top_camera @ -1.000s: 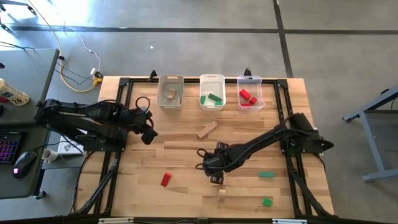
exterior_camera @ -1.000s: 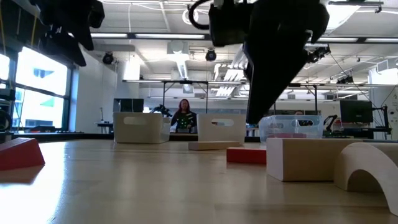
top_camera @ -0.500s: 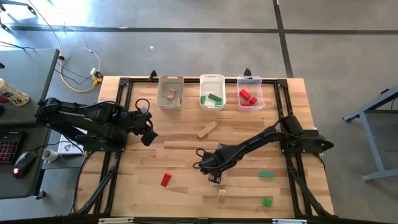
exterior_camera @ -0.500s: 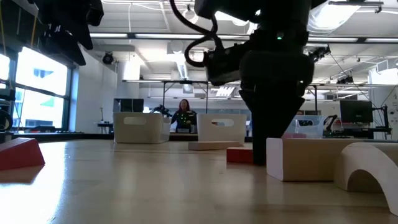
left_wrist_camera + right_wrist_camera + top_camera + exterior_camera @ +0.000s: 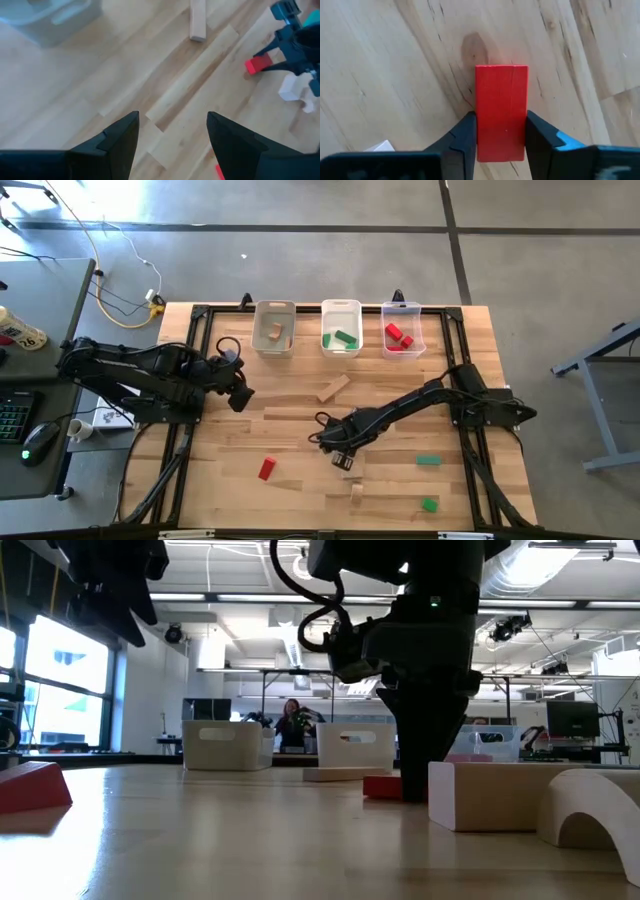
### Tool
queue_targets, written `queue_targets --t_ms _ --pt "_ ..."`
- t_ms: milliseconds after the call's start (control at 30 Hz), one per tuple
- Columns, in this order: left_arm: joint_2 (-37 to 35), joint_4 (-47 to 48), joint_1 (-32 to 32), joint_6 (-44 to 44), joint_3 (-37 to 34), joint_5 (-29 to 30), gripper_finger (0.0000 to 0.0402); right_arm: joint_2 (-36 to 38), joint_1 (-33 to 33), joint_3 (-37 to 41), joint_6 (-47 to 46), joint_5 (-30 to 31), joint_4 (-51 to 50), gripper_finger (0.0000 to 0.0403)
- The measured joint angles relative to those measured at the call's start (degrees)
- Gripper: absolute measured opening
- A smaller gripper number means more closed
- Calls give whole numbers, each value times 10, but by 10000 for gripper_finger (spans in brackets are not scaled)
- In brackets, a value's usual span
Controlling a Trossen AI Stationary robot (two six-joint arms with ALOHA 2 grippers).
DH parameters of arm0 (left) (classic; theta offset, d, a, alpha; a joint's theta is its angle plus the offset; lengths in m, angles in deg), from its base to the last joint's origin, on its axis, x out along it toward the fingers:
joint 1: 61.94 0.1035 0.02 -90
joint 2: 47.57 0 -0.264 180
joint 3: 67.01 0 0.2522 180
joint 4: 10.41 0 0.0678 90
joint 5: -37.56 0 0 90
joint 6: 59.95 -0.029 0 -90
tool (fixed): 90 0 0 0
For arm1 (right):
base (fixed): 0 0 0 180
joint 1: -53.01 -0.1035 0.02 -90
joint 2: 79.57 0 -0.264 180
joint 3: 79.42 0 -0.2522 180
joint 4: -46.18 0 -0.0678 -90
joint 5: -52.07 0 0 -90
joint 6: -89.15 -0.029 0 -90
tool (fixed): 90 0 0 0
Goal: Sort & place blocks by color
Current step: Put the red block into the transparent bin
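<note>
- Right gripper point(image 5: 501, 131) sits low over the middle of the table, its two fingers pressed against the long sides of a red block point(image 5: 501, 110) that lies flat on the wood; it looks clamped on it, the block not yet lifted.
- Left gripper point(image 5: 172, 137) hangs spread apart above the table's left part, holding nothing.
- Table point(image 5: 290, 435) is pale butcher-block, smooth with visible grain and seams.
- Three plastic bins point(image 5: 340, 330) line the far edge: tan pieces in the left one, green in the middle, red in the right, so the rightmost bin is likely this block's goal.
- Loose pieces lie around: a tan plank point(image 5: 334, 388) toward the bins, a red piece point(image 5: 266, 469) near the front left, a tan block point(image 5: 357, 492) at the front, two green blocks point(image 5: 428, 461) on the right.
- Red block is a short rectangular bar, painted wood with a fine lined surface; I judge it light, stiff and unbreakable, perhaps slightly slick, best pinched across its narrow width near mid-length, as it is now.
</note>
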Motion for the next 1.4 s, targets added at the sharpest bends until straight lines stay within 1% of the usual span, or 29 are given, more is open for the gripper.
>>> queue_targets --t_ms 267,433,600,733,833,967,1167,1267,1333,1400 --pt "3 -5 1 -41 0 77 219 16 4 -38 -53 50 -51 103" --pt "7 -7 1 -49 0 98 219 19 19 -77 -80 73 -109 103" --pt "8 -11 1 -93 0 131 219 19 41 -123 -88 115 -172 103" --pt "8 -54 1 -147 0 158 219 20 62 -162 -89 160 -243 103" --pt "8 -101 1 -189 0 164 219 20 80 -194 -98 197 -296 103" --pt "12 -159 1 -246 0 165 219 20 104 -215 -125 234 -342 103" --pt "32 -207 1 -315 0 164 219 21 128 -210 -167 239 -387 103" --pt "47 -230 4 -334 0 162 219 21 133 -207 -190 241 -431 103" --pt "57 -241 11 -342 0 148 219 21 135 -207 -207 254 -452 103" --pt "72 -264 20 -352 0 133 219 23 138 -207 -208 269 -448 103"
